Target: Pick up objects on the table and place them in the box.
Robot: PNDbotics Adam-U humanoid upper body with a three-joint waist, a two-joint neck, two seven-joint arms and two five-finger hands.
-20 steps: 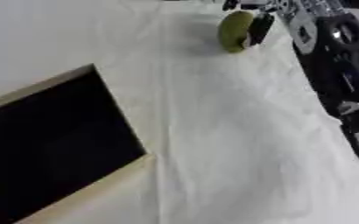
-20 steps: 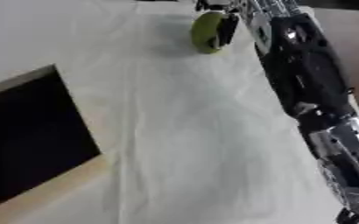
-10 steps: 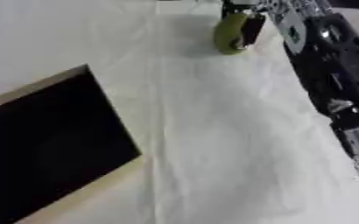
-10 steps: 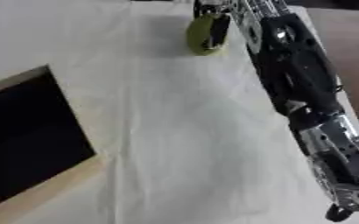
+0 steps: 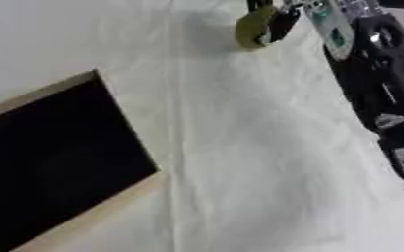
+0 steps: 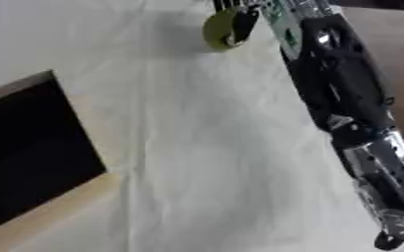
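Note:
A yellow-green rounded object (image 5: 254, 28) sits at the far top of the white cloth, and my right hand (image 5: 279, 22) has its dark fingers curled round it. The right arm (image 6: 339, 93) runs down the right side of both views. The box (image 5: 54, 162), with a light wooden rim and a black inside, lies at the left, well apart from the hand. My left hand shows in neither view.
A creased white cloth (image 5: 240, 162) covers the table between the box and the arm. A brown surface (image 6: 395, 44) shows at the upper right beyond the cloth.
The whole picture has hardly shifted, so the camera has hardly moved. The right hand stays curled round the yellow-green object near the top edge, now slightly higher in view.

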